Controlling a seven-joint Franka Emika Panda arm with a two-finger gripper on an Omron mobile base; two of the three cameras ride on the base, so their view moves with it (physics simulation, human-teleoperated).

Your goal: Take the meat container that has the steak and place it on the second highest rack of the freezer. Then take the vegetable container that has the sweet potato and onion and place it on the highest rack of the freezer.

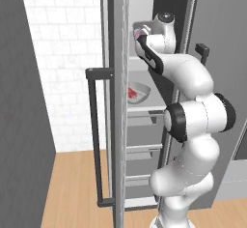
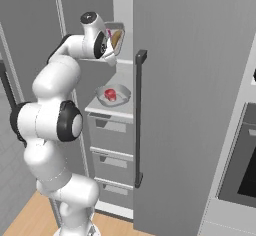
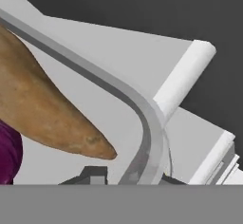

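**A:** Freezer (image 2: 190,105) doors are stood open, so the pale interior and both flat shelves are exposed to the arm. Status of the load?

**B:** Meat container (image 2: 114,95) is seen resting on the lower flat shelf, just above the grey drawers (image 2: 111,130), steak (image 2: 110,95) inside it. First half is judged done.

**A:** And the second tray?

**B:** Vegetable container (image 2: 116,39) is held up at the level of the highest rack (image 2: 122,69), tilted, with its open side turned toward the right base camera. Whether it is touching the shelf cannot be told. It is kept above the shelf plane, presumably so the base clears the lip before being set down.

**A:** Grip?

**B:** Gripper (image 2: 111,47) is clamped on the container's rim; in the hand view the grey rim (image 3: 147,123) is seen running down between the finger tips. A rim pinch is likely used because the tray is too wide to be spanned.

**A:** Contents?

**B:** Sweet potato (image 3: 42,109) is lying along the tray floor, its tapered end near the rim; onion (image 3: 8,156) is tucked just beside it at the edge of the hand view. With that tilt, rolling is a risk, so levelling before release would be advised.
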